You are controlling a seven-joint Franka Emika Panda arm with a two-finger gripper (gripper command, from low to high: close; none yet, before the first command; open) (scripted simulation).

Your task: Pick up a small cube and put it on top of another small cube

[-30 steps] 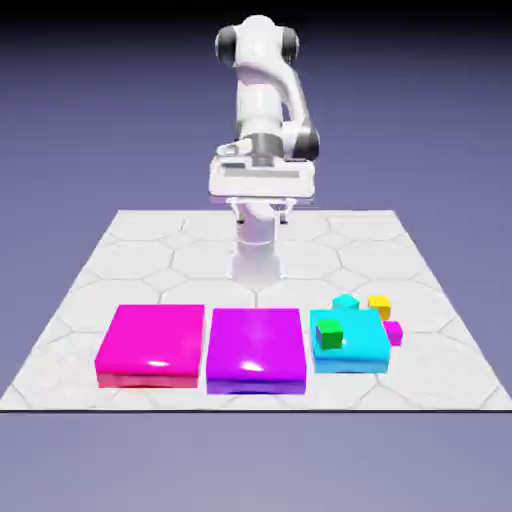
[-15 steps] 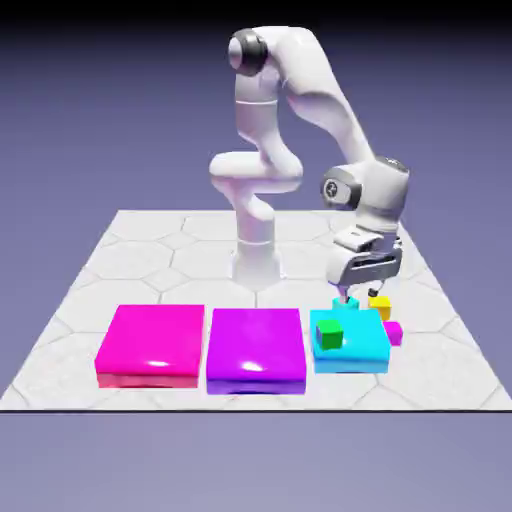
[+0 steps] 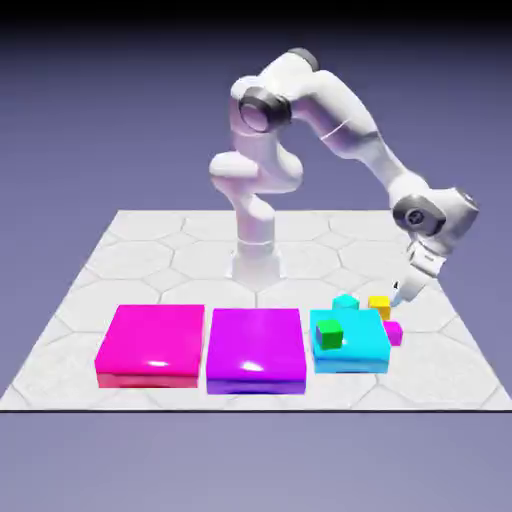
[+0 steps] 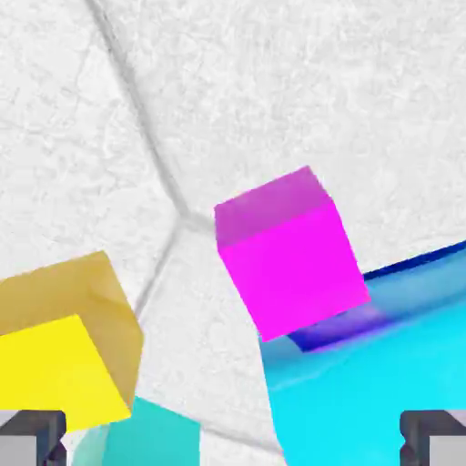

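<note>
The small yellow cube (image 3: pixel 379 305) sits on the table at the far right corner of the flat cyan block (image 3: pixel 352 350). My gripper (image 3: pixel 399 291) hangs low just to the exterior view's right of it, tilted, jaws open and holding nothing. In the hand view the yellow cube (image 4: pixel 56 353) fills the lower left by the left fingertip (image 4: pixel 32 435). A small magenta cube (image 4: pixel 287 255) lies in the middle, beside the cyan block (image 4: pixel 382 373). A small teal cube (image 4: pixel 155 439) shows at the bottom edge. My gripper (image 4: pixel 233 439) holds nothing.
A small green cube (image 3: pixel 329 335) rests on the cyan block, with a small cyan cube (image 3: pixel 346 301) behind it and the magenta cube (image 3: pixel 393 332) at its right side. A flat purple block (image 3: pixel 256 348) and a flat magenta block (image 3: pixel 152 345) lie to the left.
The arm unfolded from its base, reached out over the cyan block, then swung to the exterior view's right and lower beside the yellow cube. The cubes have not moved; the jaws stayed open.
</note>
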